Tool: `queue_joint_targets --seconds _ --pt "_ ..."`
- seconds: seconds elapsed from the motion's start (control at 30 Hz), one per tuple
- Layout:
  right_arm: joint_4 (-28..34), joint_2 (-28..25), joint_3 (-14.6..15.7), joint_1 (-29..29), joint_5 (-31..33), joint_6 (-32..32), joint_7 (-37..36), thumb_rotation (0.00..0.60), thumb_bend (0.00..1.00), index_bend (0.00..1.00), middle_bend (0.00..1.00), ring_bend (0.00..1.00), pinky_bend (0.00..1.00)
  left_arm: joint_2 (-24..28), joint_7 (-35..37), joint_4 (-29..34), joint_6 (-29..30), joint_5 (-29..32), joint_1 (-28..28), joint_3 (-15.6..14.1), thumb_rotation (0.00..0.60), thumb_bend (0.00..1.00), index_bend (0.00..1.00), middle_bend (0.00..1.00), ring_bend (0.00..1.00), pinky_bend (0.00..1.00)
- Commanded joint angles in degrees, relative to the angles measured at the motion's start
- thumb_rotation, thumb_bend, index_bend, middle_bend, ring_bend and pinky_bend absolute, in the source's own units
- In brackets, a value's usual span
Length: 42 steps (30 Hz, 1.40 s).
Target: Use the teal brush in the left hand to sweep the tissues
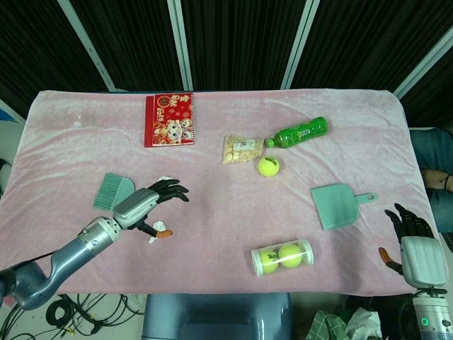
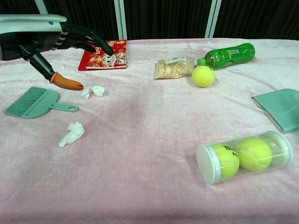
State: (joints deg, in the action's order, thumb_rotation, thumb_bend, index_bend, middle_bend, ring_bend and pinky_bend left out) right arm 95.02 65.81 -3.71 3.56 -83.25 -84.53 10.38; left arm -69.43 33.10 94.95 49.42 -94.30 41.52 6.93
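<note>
Two crumpled white tissues [image 2: 93, 91] lie on the pink cloth, right of the teal plastic brush [image 2: 35, 102] at the near left. I hover my left hand [image 2: 60, 39] over it, fingers spread, holding nothing, handle pointing right for grasping. My right hand [image 1: 414, 237] idles empty, splayed, near right.

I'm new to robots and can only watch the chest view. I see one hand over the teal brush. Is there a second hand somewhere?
Observer: Yes. The head view shows the right hand by the near right edge of the table, fingers apart, holding nothing.
Visitor: And the green slab cut off on my right?
Observer: That is a dustpan. From above its whole shape shows, with a short handle pointing toward the right hand's side.
Visitor: What carries the hand I do see?
Observer: The left hand sits on a grey arm that reaches in from the near left corner.
</note>
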Motion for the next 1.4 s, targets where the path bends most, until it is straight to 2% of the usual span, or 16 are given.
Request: queue_joint_targets --seconds 0.03,0.33,0.7,0.93,1.17,1.4 --pt "0.0 -0.1 0.2 -0.1 -0.3 -0.2 -0.2 0.600 0.17 0.19 0.09 0.14 0.18 -2.5 4.3 -0.4 0.0 -1.5 2.7 -1.2 0.600 0.21 0.24 0.14 0.00 0.07" --pt "-0.1 -0.2 0.3 0.0 -0.8 0.0 -0.6 0.600 0.17 0.19 0.09 0.14 0.18 -3.5 -3.3 0.4 1.1 1.0 2.5 -1.7 0.600 0.21 0.24 0.14 0.00 0.07" --pt "0.0 -0.2 0.1 0.0 -0.2 0.2 -0.5 0.600 0.17 0.19 0.09 0.14 0.18 -4.2 -4.1 -0.1 0.6 2.3 3.6 -2.3 0.600 0.21 0.24 0.15 0.00 0.09" --pt "0.0 -0.3 0.1 0.0 -0.1 0.3 -0.6 0.600 0.17 0.19 0.09 0.14 0.18 -5.1 -7.4 -1.4 0.9 3.4 3.6 -2.7 0.600 0.21 0.23 0.16 0.00 0.09" --pt "0.0 -0.3 0.2 0.0 -0.1 0.3 -0.6 0.600 0.17 0.19 0.09 0.14 0.18 -5.8 -20.4 -5.4 1.2 7.5 2.2 -3.2 0.600 0.21 0.23 0.19 0.00 0.09" --pt "0.0 -0.2 0.2 -0.1 -0.2 0.2 -0.2 0.600 0.17 0.19 0.09 0.14 0.18 -9.9 -36.4 -12.9 2.7 17.6 -0.1 -1.9 0.600 0.21 0.27 0.25 0.00 0.10"
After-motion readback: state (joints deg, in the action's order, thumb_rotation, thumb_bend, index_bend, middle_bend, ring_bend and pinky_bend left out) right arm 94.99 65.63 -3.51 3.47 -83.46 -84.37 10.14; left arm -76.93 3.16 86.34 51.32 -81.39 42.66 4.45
